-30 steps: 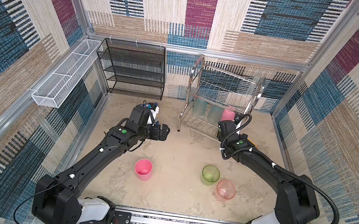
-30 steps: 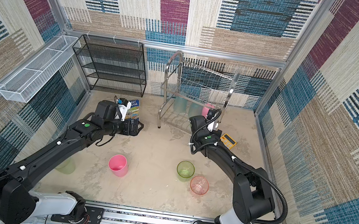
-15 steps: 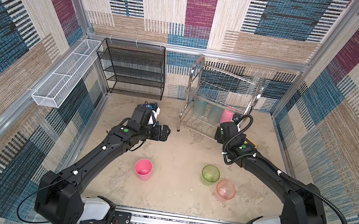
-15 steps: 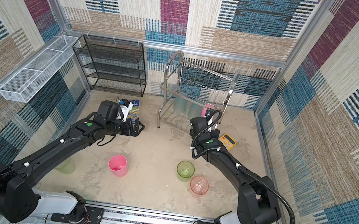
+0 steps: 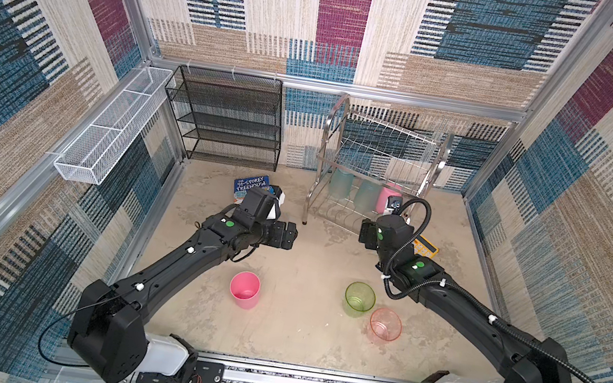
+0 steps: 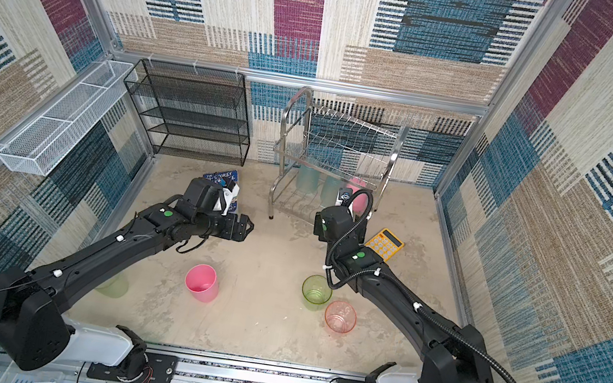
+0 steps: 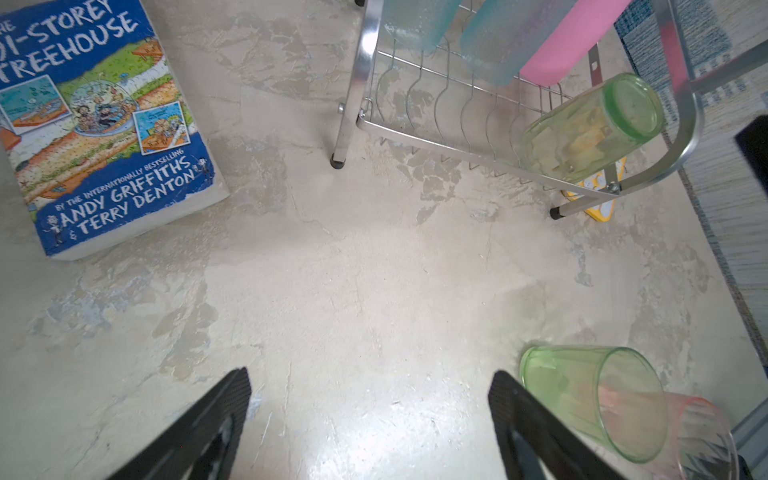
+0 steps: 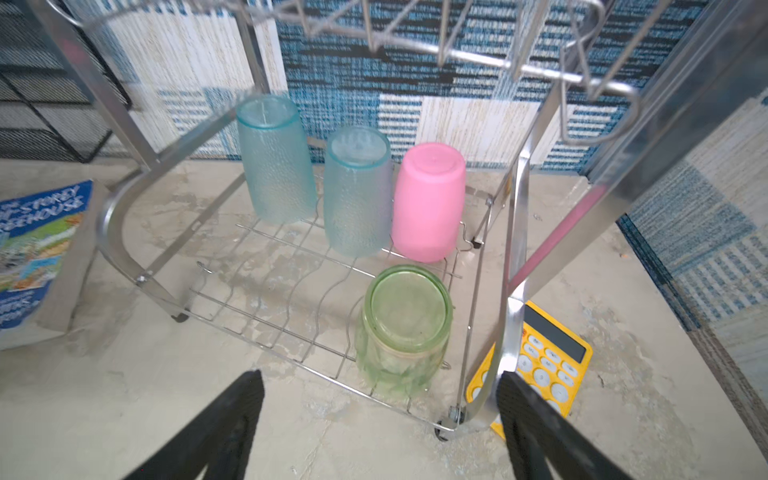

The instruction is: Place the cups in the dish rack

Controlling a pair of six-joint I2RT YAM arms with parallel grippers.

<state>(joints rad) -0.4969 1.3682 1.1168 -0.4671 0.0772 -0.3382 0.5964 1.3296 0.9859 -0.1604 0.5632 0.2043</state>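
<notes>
So the dish rack (image 5: 386, 147) sits at the back of the counter (image 5: 308, 269), and four cups are already on its lower tier, all bottoms up. There are two teal cups (image 8: 274, 162) side by side with a pink cup (image 8: 428, 203) next to them. A yellow-green cup (image 8: 403, 332) is in front of the pink one, near the rack's front edge.

Three more stand upright out on the counter. A loose pink cup (image 5: 244, 289) is in front of the left arm, and a green cup (image 5: 359, 299) and a salmon cup (image 5: 384, 326) sit right beside each other by the right arm. In a top view, one more pale green cup (image 6: 114, 287) peeks out from under the left arm.

The left end effector (image 7: 370, 395) hovers over bare counter between a book (image 7: 104, 124) and the rack, fingers spread wide with nothing in them. The right end effector (image 8: 380, 395) faces the rack's front, just short of the yellow-green cup. It's wide apart too and gripping nothing. A yellow calculator (image 8: 548, 353) lies by the rack's front corner leg.
</notes>
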